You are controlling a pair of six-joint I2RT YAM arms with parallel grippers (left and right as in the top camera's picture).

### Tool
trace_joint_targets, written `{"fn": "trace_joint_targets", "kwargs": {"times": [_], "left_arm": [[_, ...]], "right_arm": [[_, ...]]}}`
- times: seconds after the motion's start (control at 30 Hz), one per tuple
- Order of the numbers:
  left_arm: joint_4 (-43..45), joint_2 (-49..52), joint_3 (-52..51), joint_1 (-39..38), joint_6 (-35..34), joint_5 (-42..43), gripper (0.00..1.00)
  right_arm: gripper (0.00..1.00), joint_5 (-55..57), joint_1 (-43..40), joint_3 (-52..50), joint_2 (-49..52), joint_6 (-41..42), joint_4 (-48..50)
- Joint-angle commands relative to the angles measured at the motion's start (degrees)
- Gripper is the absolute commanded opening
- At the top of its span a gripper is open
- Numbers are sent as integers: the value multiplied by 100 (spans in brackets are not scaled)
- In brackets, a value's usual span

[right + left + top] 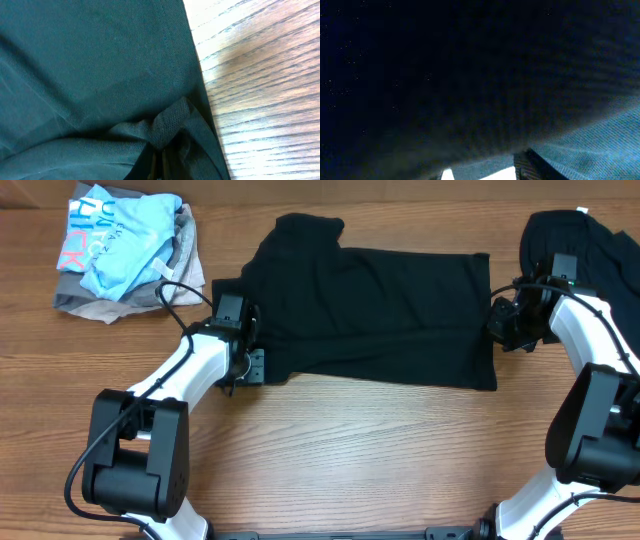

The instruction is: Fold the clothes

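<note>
1. Black cloth [470,75] fills the left wrist camera, pressed so close that only a tip of the fingers can be made out.
2. That cloth is the black shirt [380,310], spread flat across the middle of the table [350,470], its long side running left to right.
3. The left gripper [250,365] sits at the shirt's lower left corner. Its fingers are still closing, not yet closed on the hem.
4. The right gripper [503,320] is at the shirt's right edge, fingers closed, a small peak of fabric pinched between them.
5. To fold well, I'd say both ends should be held firmly before any lift, then raised level together so the edge stays straight and doesn't sag.
6. The right hem lies clean along bare wood, a good line to match.
7. There is open wood in front of the shirt. The other black garment [590,240] lies just behind the right arm, and a blue and grey pile [125,245] sits far left, so folding toward the front looks safest.
</note>
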Motion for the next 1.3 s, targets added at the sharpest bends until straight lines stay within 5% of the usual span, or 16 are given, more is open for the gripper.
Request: {"fn": "trace_joint_targets", "kwargs": {"times": [0.0, 0.23, 0.87, 1.27], "left_arm": [[129, -35, -160, 28, -68, -48, 38], [140, -35, -195, 26, -195, -31, 4], [-1808, -1784, 1104, 37, -269, -35, 4], [-2406, -2186, 1668, 37, -297, -72, 4]], "right_arm": [[4, -50, 11, 0, 22, 20, 22], [4, -52, 11, 0, 22, 22, 20], [4, -415, 11, 2, -210, -39, -439], [4, -85, 7, 2, -1939, -197, -1792]]}}
